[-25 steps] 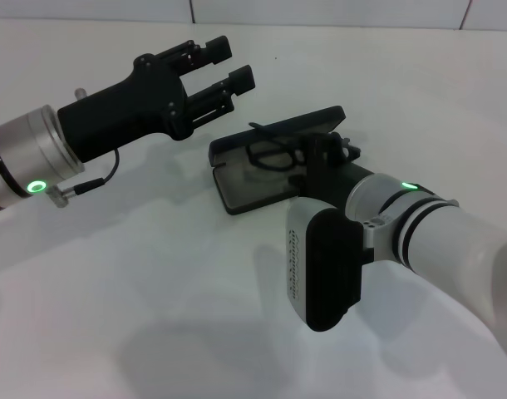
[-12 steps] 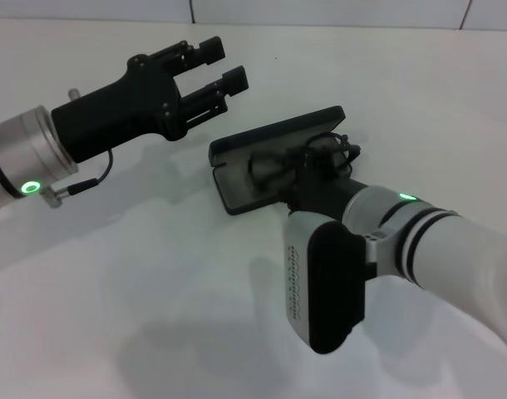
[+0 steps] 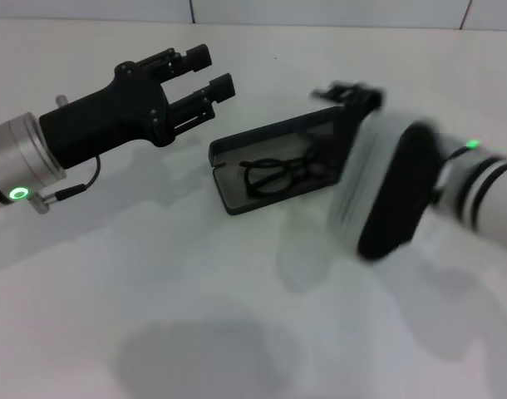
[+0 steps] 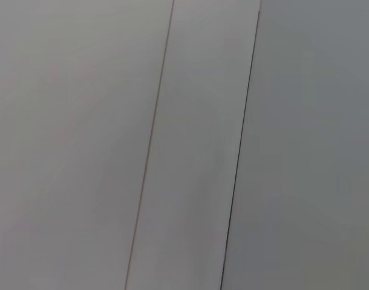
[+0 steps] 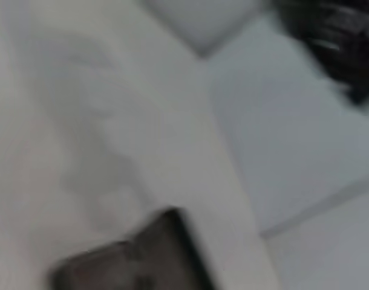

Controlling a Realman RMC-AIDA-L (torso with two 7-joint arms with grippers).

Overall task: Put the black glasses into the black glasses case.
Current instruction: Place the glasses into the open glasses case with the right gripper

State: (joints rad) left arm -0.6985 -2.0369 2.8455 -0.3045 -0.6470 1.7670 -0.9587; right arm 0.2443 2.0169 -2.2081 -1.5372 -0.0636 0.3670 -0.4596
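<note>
The head view showed the most. The black glasses case (image 3: 274, 166) lay open in the middle of the frame on the white table (image 3: 195, 316), with its lid standing up at the back. The black glasses (image 3: 285, 174) lay inside the case on the grey lining, and nothing was touching them. The left gripper (image 3: 210, 71) hung in the upper left of the frame, up off the table and well apart from the case. Its two fingers were spread, with nothing between them. The right gripper (image 3: 353, 93) was in the upper right of the frame, just past the lid's right end. It was too blurred to tell if its fingers were spread or together.

The left wrist view showed only a plain grey wall with thin lines. It showed no case and no glasses. The right wrist view was very blurred. It showed a dark corner of the case (image 5: 130, 257) at the bottom of the frame and a dark shape in the upper right corner.

Half a second before, the right gripper was down over the case and hid part of the glasses. Now it had pulled away to the right, and the glasses were left in the case. The left gripper had moved a little to the left.
</note>
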